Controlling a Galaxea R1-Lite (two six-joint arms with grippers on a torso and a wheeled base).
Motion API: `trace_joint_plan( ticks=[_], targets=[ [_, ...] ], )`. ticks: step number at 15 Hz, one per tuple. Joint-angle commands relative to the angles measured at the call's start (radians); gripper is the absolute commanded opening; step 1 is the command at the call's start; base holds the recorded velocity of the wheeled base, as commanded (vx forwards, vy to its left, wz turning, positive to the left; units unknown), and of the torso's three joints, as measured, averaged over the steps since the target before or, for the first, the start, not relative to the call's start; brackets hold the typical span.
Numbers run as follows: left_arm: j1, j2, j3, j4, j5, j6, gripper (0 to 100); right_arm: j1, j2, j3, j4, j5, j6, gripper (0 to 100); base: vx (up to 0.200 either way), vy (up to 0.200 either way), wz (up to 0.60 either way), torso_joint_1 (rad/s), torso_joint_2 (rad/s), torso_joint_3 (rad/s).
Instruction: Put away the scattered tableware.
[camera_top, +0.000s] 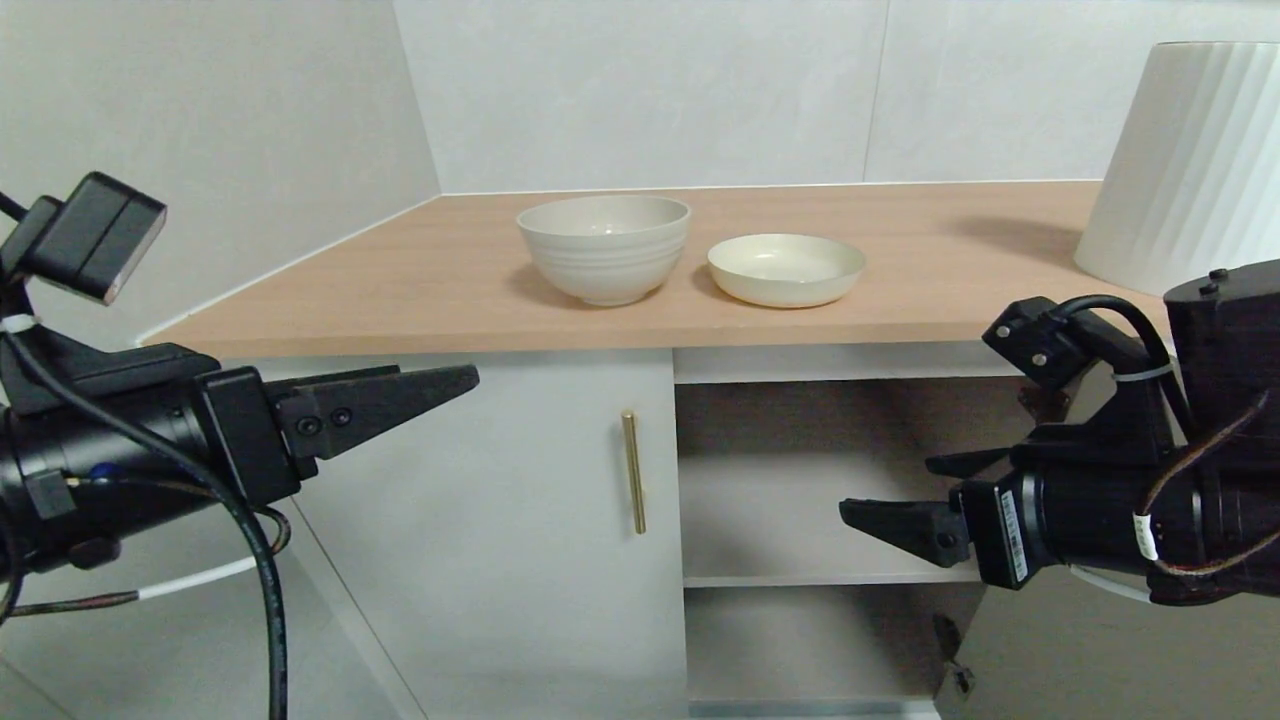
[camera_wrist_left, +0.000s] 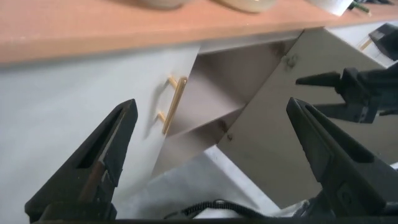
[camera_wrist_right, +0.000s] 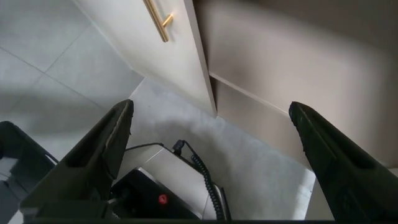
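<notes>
A deep cream bowl (camera_top: 603, 245) and a shallow cream dish (camera_top: 786, 268) sit side by side on the wooden counter (camera_top: 400, 290). Both grippers hang below the counter's edge, in front of the cabinet. My left gripper (camera_top: 468, 378) (camera_wrist_left: 211, 107) is open and empty, level with the closed left door (camera_top: 500, 520). In front of the open right compartment (camera_top: 800, 500) my right gripper (camera_top: 888, 487) (camera_wrist_right: 211, 107) also stands open, with nothing in it. The right gripper (camera_wrist_left: 339, 87) also appears in the left wrist view.
A tall white ribbed shade (camera_top: 1190, 160) stands at the counter's right end. The left door carries a gold handle (camera_top: 633, 486) (camera_wrist_left: 174, 102). A shelf (camera_top: 780, 578) crosses the open compartment. The right door (camera_top: 1080, 650) (camera_wrist_left: 292, 130) is swung out beneath my right arm.
</notes>
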Motion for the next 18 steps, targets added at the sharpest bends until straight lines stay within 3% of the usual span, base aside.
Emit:
trace_joint_plan(
  ticks=[1,12,17,18],
  targets=[
    [0.000,0.011,0.001,-0.003,0.000,-0.002,100,-0.001,-0.001,-0.001,-0.001,-0.002,0.000,100,0.000,0.000,0.00,0.051,-0.23,-0.173],
    [0.025,0.175,-0.028,-0.052,-0.001,-0.004,100,-0.008,0.014,-0.001,-0.001,-0.005,-0.004,100,0.000,0.000,0.00,0.149,-0.43,-0.280],
    [0.071,0.295,-0.071,-0.049,0.009,-0.007,100,-0.024,0.040,-0.003,-0.001,0.001,-0.004,100,0.000,0.000,0.00,0.205,-0.49,-0.283],
    [0.072,0.305,-0.079,-0.047,0.009,-0.032,100,-0.024,0.046,-0.003,-0.001,0.001,-0.004,100,0.000,0.000,0.00,0.212,-0.49,-0.281]
  ],
)
